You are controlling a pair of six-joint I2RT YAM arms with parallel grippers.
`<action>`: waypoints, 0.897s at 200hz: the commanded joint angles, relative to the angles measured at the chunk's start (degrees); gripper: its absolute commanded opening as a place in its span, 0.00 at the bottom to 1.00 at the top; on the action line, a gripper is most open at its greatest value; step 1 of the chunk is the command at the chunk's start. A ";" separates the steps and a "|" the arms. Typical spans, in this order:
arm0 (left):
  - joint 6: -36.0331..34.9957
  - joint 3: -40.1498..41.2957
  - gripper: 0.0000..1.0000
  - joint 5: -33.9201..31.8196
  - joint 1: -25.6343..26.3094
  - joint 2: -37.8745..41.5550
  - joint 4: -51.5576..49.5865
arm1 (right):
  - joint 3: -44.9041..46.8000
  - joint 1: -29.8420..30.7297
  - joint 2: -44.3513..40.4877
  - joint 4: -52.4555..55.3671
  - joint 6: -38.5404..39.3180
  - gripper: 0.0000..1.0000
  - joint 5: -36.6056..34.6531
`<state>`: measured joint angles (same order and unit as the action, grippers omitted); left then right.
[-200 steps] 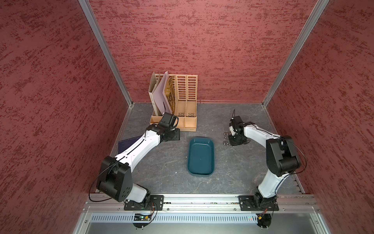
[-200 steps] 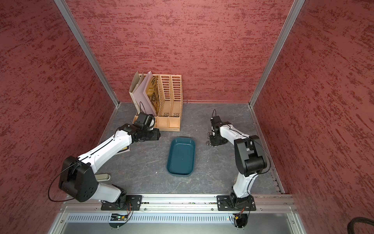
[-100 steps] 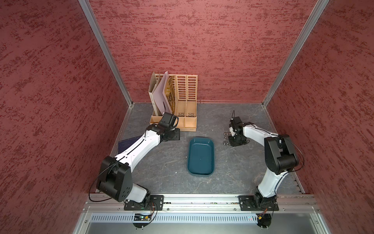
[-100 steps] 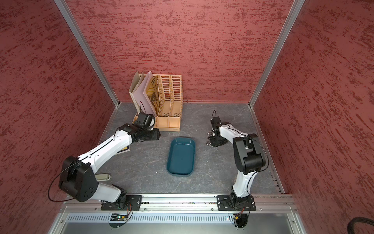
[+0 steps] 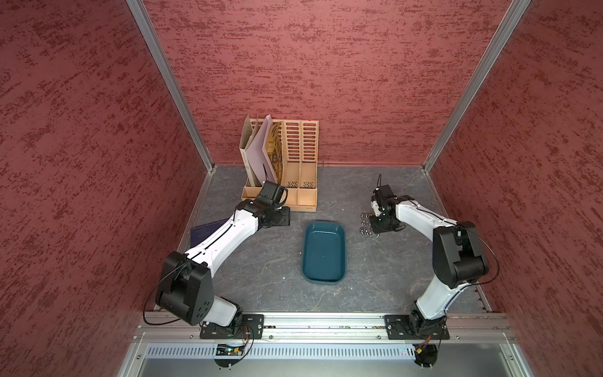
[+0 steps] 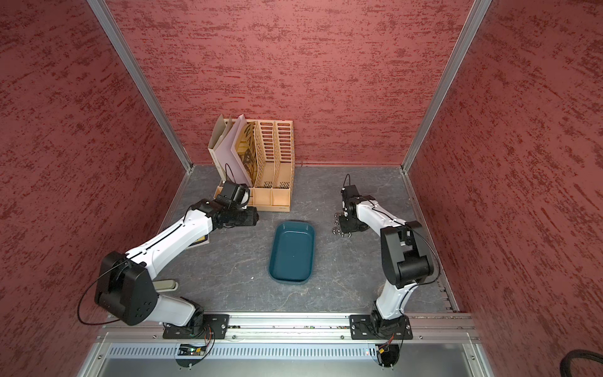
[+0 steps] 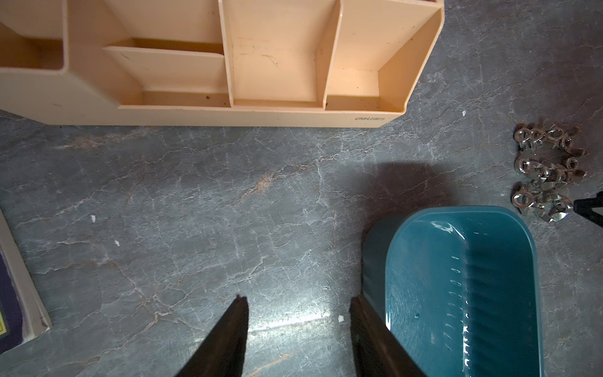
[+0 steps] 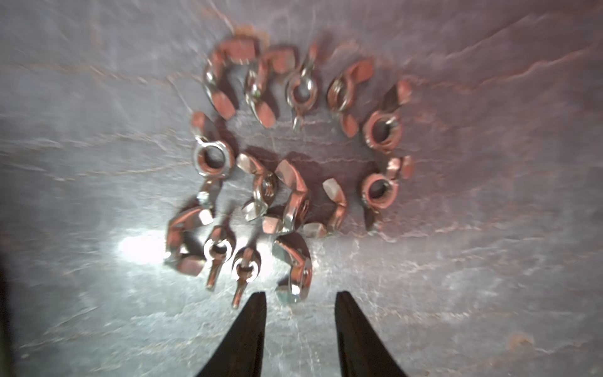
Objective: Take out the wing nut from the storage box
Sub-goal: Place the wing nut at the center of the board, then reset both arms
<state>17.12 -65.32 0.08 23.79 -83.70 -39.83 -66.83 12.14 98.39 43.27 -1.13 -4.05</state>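
Top views both give us the whole desk (image 5: pixel 261 274). At the far left a dark booklet (image 5: pixel 208 228) lies flat, partly under the left arm. Next comes the left gripper (image 7: pixel 298 298), hanging over bare desk in front of the beige file organiser (image 5: pixel 293 163). Its jaws are parted with nothing between them. In the left wrist view the outer wall of the storage box (image 5: pixel 324 251) shows just beside one fingertip.

We find the storage box in the middle of the desk, between the two arms, with its long sides running front to back. The wing nuts (image 5: pixel 367 225) lie on the desk in a loose cluster just right of the box's far end, outside it and clear of its rim.

The right gripper (image 8: pixel 300 295) is low over the near edge of that cluster, jaws apart. One wing nut (image 8: pixel 292 271) lies at the mouth of the gap. That view is blurred, but neither finger seems to touch it, so we read the gripper as released.
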 commanded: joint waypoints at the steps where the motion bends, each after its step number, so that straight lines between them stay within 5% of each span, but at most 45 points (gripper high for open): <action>1: -0.13 -1.29 0.55 -0.56 0.12 0.04 0.46 | -1.70 -0.39 -4.50 0.18 -0.55 0.45 0.26; 25: -0.55 -1.39 0.59 -1.78 -0.64 0.99 0.20 | -0.86 -0.37 -9.82 -3.29 -0.92 0.50 0.03; 29: -0.67 -1.31 0.60 -2.05 -0.87 1.25 0.27 | -0.67 -0.38 -10.70 -3.98 -0.92 0.73 -0.05; 31: -0.75 -1.28 0.60 -2.15 -1.01 1.35 0.32 | -0.56 -0.43 -11.10 -4.37 -0.97 0.92 -0.18; 35: -0.84 -1.16 0.60 -2.39 -1.31 1.69 0.29 | -0.39 -0.45 -11.94 -5.11 -0.92 0.98 -0.56; 74: -1.21 0.83 0.70 -3.46 -5.11 5.87 2.09 | 2.44 -0.44 -17.86 -12.43 -2.01 0.99 -8.47; 92: -1.29 2.07 1.00 -4.84 -7.25 8.35 3.79 | 6.01 -0.44 -20.27 -18.67 -2.62 0.99 -13.76; 140: -1.08 5.18 1.00 -10.93 -14.44 10.99 8.75 | 22.08 -1.23 -21.46 -47.48 1.05 0.99 -22.13; 179: -5.01 13.18 1.00 -19.88 -19.67 11.84 22.61 | 36.16 -3.64 -15.30 -77.84 4.31 0.98 -19.33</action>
<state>15.68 -56.88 -12.60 6.59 -72.97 -28.23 -37.36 9.47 79.72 -7.70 0.12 -21.76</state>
